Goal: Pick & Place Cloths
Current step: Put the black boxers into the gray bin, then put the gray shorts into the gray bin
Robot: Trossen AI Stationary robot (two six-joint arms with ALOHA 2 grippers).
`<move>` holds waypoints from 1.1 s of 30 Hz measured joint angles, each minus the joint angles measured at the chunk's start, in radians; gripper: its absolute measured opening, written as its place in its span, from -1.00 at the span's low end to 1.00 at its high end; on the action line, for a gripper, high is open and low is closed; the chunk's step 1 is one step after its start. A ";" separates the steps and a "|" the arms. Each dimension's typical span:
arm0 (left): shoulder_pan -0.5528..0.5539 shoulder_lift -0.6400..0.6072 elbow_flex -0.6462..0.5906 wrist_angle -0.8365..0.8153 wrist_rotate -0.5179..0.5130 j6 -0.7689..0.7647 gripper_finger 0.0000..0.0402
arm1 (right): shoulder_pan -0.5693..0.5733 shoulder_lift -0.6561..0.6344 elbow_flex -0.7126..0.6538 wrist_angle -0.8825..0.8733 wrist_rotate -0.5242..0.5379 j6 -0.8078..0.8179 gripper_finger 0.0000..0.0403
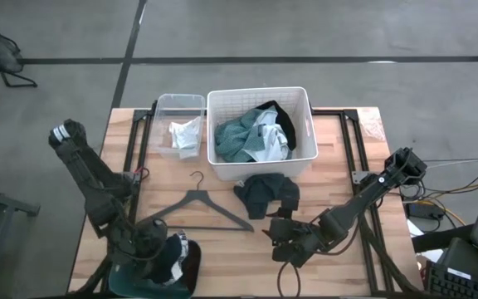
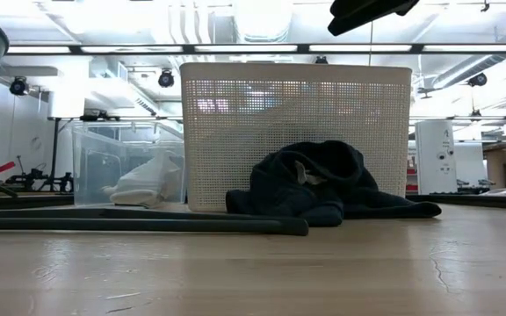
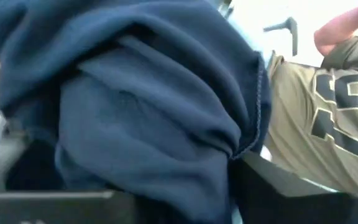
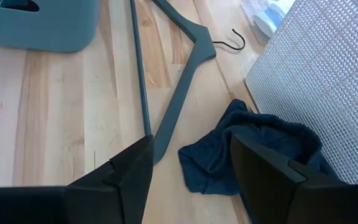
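A dark blue cloth (image 3: pixel 142 112) fills the left wrist view and lies in the teal bin (image 1: pixel 191 270) at the table's near edge. My left gripper (image 1: pixel 152 249) is over that bin, fingers apart, with the cloth between them. Another dark cloth (image 1: pixel 265 195) (image 4: pixel 247 155) lies crumpled on the table against the white basket's front wall (image 2: pixel 323 184). My right gripper (image 4: pixel 191 149) (image 1: pixel 276 232) is open, just near of this cloth, touching nothing. The white basket (image 1: pixel 305 104) holds teal-green (image 1: pixel 235 137), white and black cloths. A white cloth (image 1: pixel 185 133) lies in the clear bin (image 1: pixel 163 104). My left gripper stands open around the dark blue cloth (image 3: pixel 166 155), which bulges between and over both fingers (image 3: pixel 291 186) and hides their tips. Several folds lie there, with a hemmed edge (image 3: pixel 257 106) hanging beside one finger. Whether the cloth rests on the bin below cannot be seen.
A black clothes hanger (image 1: pixel 197 212) (image 4: pixel 185 74) lies flat on the table between the two grippers. A person in an olive printed shirt (image 3: pixel 328 118) stands beyond the table's near edge. Bare wood (image 1: pixel 338 166) lies to the right of the basket.
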 joint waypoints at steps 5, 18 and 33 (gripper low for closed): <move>-0.006 0.027 -0.013 -0.002 0.244 -0.193 -0.05 | 0.000 0.000 0.000 0.000 0.000 -0.003 -0.01; 0.000 -0.061 -0.001 -0.022 0.360 -0.390 -0.02 | -0.002 0.000 -0.044 0.021 0.000 0.002 -0.13; 0.018 -0.059 -0.014 -0.011 -0.597 0.339 -0.02 | -0.062 0.001 -0.273 0.085 0.164 0.327 -0.03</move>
